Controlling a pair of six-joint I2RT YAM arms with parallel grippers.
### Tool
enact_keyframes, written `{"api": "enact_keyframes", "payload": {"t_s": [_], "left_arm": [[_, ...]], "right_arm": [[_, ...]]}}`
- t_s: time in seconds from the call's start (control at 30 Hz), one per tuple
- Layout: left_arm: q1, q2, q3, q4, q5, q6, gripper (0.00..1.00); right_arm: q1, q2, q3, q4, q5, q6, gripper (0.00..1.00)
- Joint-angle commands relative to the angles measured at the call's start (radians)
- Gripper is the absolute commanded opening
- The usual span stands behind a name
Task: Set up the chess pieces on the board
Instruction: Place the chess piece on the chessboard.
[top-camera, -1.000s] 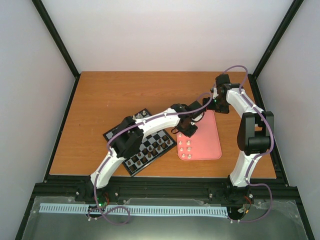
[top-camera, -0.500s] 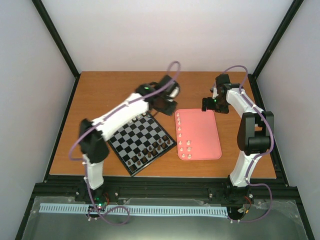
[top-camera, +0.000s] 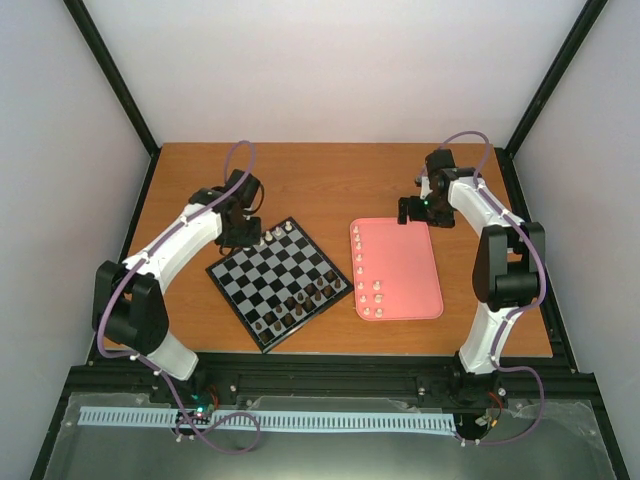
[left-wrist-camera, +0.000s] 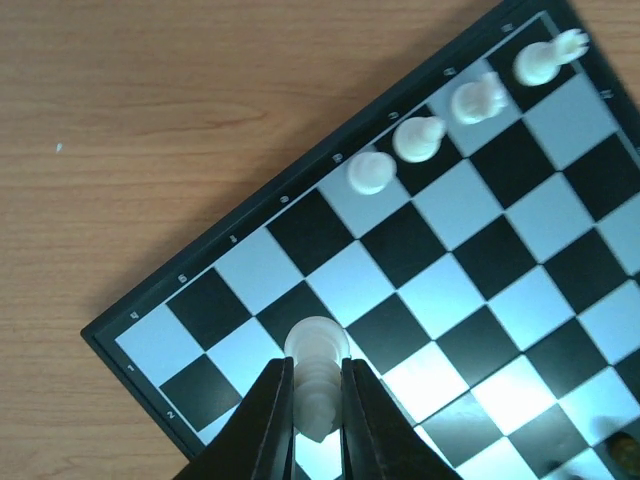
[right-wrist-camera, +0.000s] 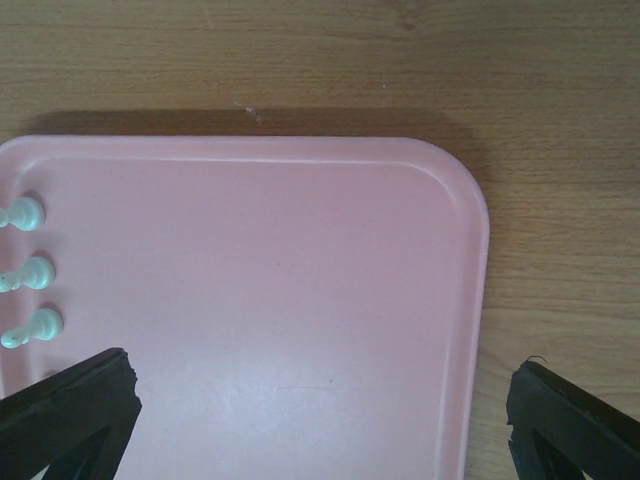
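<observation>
The board (top-camera: 256, 276) lies turned at an angle, left of centre. My left gripper (top-camera: 240, 236) hangs over its far left corner, shut on a cream-white chess piece (left-wrist-camera: 318, 352) held just above the squares (left-wrist-camera: 480, 300). Several white pieces (left-wrist-camera: 418, 138) stand in a row along the board's far edge (top-camera: 280, 232). More white pieces (top-camera: 359, 256) line the left side of the pink tray (top-camera: 405, 265). My right gripper (top-camera: 409, 209) hovers open over the tray's far edge (right-wrist-camera: 300, 300), nothing between its fingers; three pieces (right-wrist-camera: 30, 272) show at the left.
Dark brown pieces (top-camera: 297, 304) stand along the board's near right edge. Bare wooden table surrounds the board and tray. Black frame rails border the table on the left, right and near sides.
My left arm has swung from the pink tray across to the board's far left corner, carrying a white piece. The right gripper has shifted slightly left over the tray's far edge and opened a little wider.
</observation>
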Motion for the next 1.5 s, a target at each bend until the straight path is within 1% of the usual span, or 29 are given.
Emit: {"api": "enact_keyframes", "payload": {"t_s": [0.0,0.1,0.3,0.47,0.8,1.47], "left_arm": [[0.048,-0.017,-0.031,0.078,0.018,-0.035,0.01],[0.054,-0.002,-0.057,0.121,0.031,-0.032,0.01],[0.053,0.061,-0.086,0.215,0.001,-0.034,0.01],[0.055,0.109,-0.090,0.251,-0.012,-0.031,0.01],[0.066,0.161,-0.084,0.274,-0.015,-0.017,0.01],[0.079,0.187,-0.115,0.287,-0.021,-0.013,0.01]], "right_arm": [[0.008,-0.006,0.004,-0.003,0.008,-0.009,1.00],[0.008,-0.009,0.004,-0.003,0.012,-0.010,1.00],[0.008,-0.006,0.002,-0.003,0.015,-0.010,1.00],[0.008,-0.006,0.005,-0.006,0.018,-0.011,1.00],[0.009,-0.004,0.005,-0.003,0.021,-0.011,1.00],[0.009,0.005,-0.001,-0.003,0.022,-0.014,1.00]]}}
